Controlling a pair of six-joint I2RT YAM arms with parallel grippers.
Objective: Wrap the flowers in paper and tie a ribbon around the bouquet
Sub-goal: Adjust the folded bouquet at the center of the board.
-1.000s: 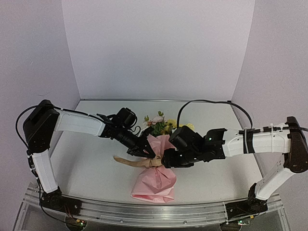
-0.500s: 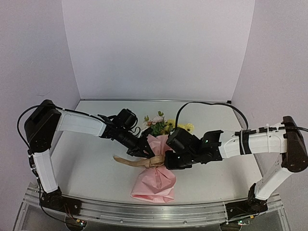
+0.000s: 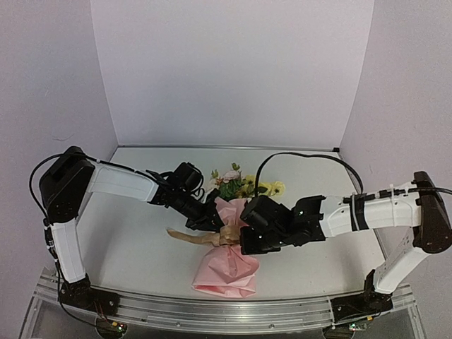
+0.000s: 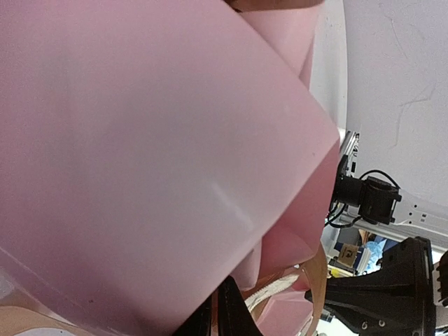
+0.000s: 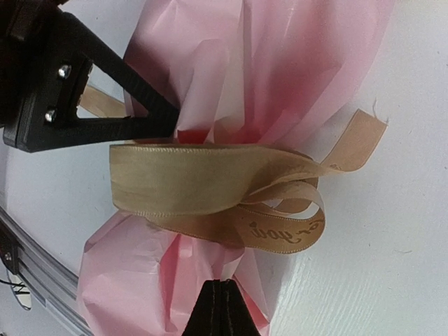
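The bouquet lies mid-table: flowers (image 3: 236,185) stick out of the far end of the pink paper (image 3: 226,267), and the tan ribbon (image 3: 205,238) circles its neck. The ribbon band (image 5: 189,178) has a curled, lettered loop on its right side. My left gripper (image 3: 214,222) is at the neck's left side, shut (image 4: 221,290), with a thin tan strip of ribbon (image 4: 318,280) showing between its fingers; paper (image 4: 140,140) hides most of that view. My right gripper (image 3: 244,240) is at the neck's right side. Its tips (image 5: 222,283) are shut, pinching a fold of paper (image 5: 140,280) just below the band.
One ribbon tail (image 3: 178,233) trails left across the white table (image 3: 127,240). The metal rail (image 3: 212,311) runs along the near edge. Pale walls close in the back and both sides. The left gripper's black finger (image 5: 105,105) is visible in the right wrist view.
My right gripper stayed at the bouquet's neck, hardly moving. The left gripper stayed shut at the neck, hardly moving.
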